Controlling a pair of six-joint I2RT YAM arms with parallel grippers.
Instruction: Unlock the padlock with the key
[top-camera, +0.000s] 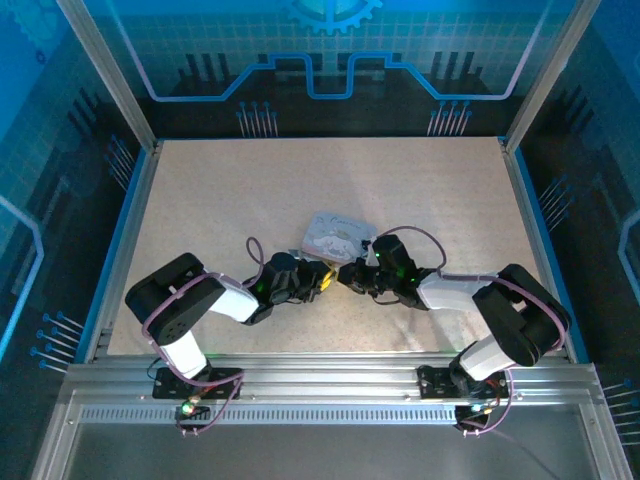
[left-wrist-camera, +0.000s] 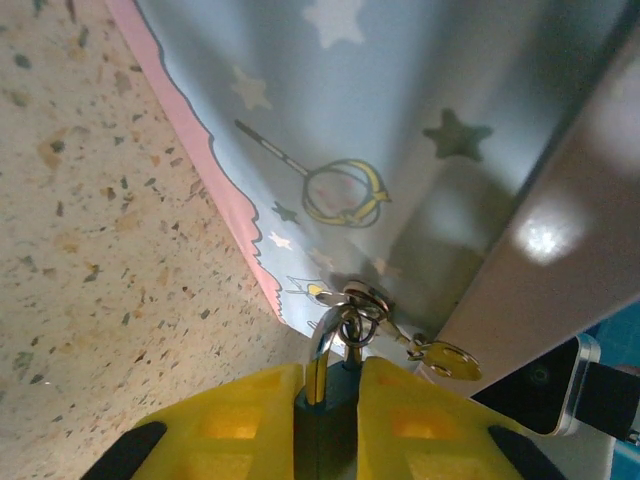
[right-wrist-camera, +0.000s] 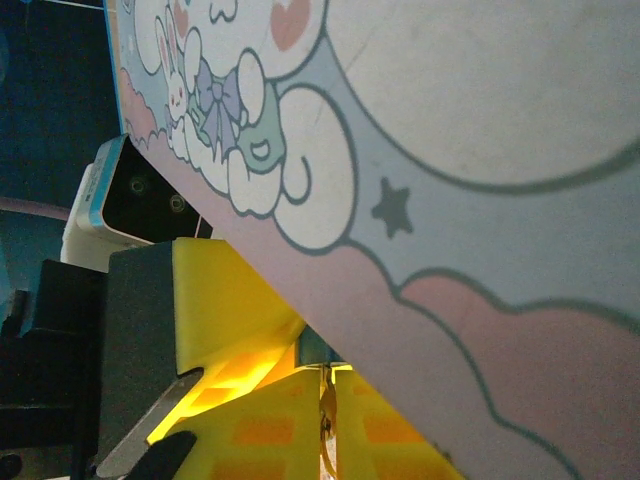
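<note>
In the left wrist view my left gripper is shut on the dark padlock. Its silver shackle sticks out between the yellow fingers and passes through a small ring. A brass key hangs from that ring against the tin. In the right wrist view my right gripper is shut on a thin metal key. The key's tip reaches the dark padlock body. From above, the left gripper and the right gripper meet tip to tip.
The light-blue and pink tin with a cartoon print lies just behind both grippers and looms close in both wrist views. The speckled table is fenced by blue rails. The left arm's yellow fingers show beside my right fingers.
</note>
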